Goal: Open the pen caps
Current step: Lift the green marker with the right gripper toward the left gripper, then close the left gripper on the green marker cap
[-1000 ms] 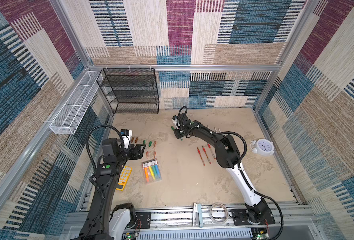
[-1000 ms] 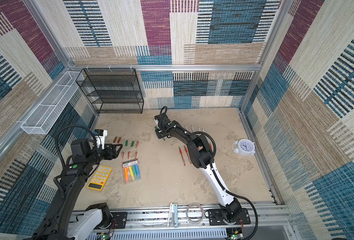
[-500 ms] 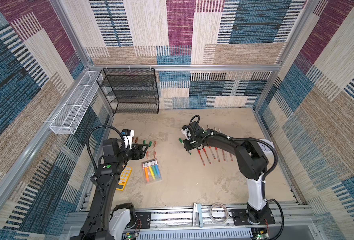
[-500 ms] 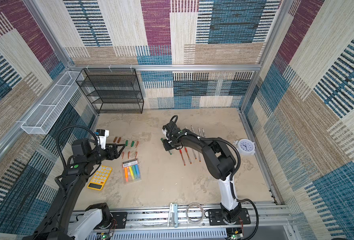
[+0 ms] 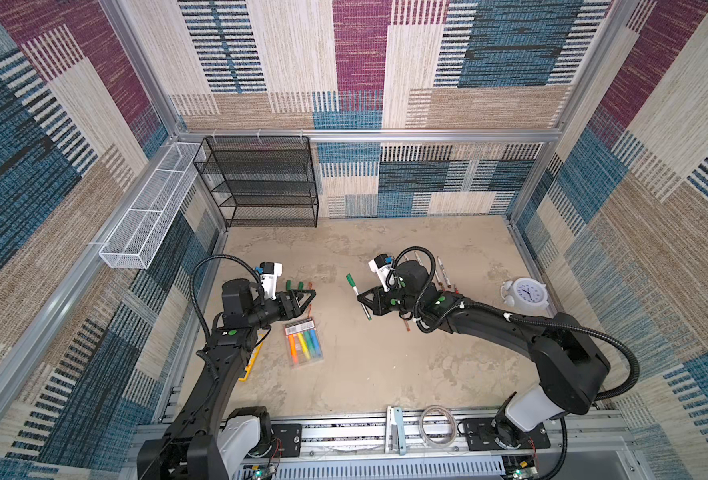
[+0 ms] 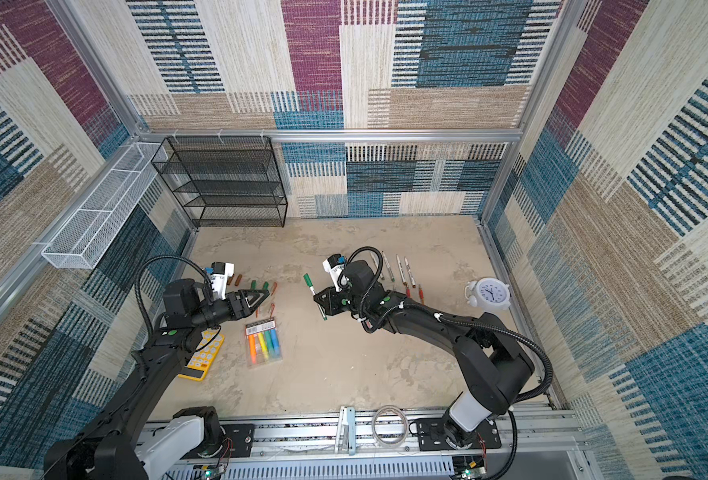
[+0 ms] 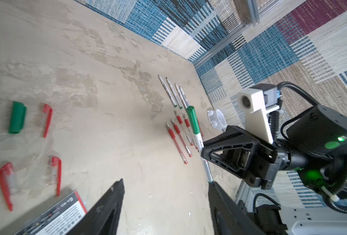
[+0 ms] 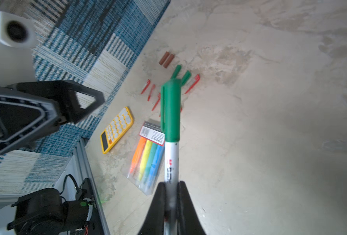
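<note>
Over sandy tabletop [image 5: 364,374], right hand [image 5: 363,301] pinches green-capped pen [image 5: 353,286] aloft, arm reaching toward left hand [image 5: 309,300], which gapes

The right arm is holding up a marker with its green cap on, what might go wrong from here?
The right claw grips the marker mid-barrel, so a tug on the green cap may twist or slip it. The open left claw hangs near the loose caps; reaching across might scatter them.

Bright, even light — wrist views blurred, distorted at edges.
</note>
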Robot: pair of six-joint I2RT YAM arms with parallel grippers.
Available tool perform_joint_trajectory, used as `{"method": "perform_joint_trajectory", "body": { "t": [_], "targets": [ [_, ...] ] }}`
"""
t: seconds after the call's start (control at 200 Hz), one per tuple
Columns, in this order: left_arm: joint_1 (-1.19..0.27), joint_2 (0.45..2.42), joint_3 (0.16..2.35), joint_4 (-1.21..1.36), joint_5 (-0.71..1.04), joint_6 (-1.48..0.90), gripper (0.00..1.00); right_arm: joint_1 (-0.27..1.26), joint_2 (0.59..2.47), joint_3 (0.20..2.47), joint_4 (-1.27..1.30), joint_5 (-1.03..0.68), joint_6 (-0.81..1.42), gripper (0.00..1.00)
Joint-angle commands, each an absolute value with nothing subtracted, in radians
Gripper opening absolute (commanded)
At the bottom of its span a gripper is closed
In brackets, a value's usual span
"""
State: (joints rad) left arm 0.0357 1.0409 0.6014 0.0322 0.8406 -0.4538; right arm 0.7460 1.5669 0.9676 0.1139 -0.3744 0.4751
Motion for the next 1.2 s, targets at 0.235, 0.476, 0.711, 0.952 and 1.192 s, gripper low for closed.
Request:
{"method": "perform_joint_trajectory", "body": {
  "t": [0.235,0.476,0.711,0.952,1.192],
  "targets": [
    [-0.094,1.173,0.729,0.151,0.932,-0.578,0.63,0.815,1.55,0.97,0.279,-0.399,0.536,0.09],
    [-0.108,1.237,0.789,0.14,0.917,-0.624,0.51,0.837,1.567,0.988,0.276,-0.406,0.522,0.09],
    [-0.113,1.253,0.81,0.084,0.89,-0.616,0.18,0.852,1.592,1.022,0.254,-0.396,0.503,0.09],
    [-0.114,1.214,0.784,0.085,0.883,-0.604,0.0,0.854,1.61,1.033,0.261,-0.403,0.494,0.12],
    [-0.111,1.19,0.789,0.065,0.882,-0.585,0.0,0.857,1.637,1.051,0.248,-0.388,0.47,0.36]
  ]
}}
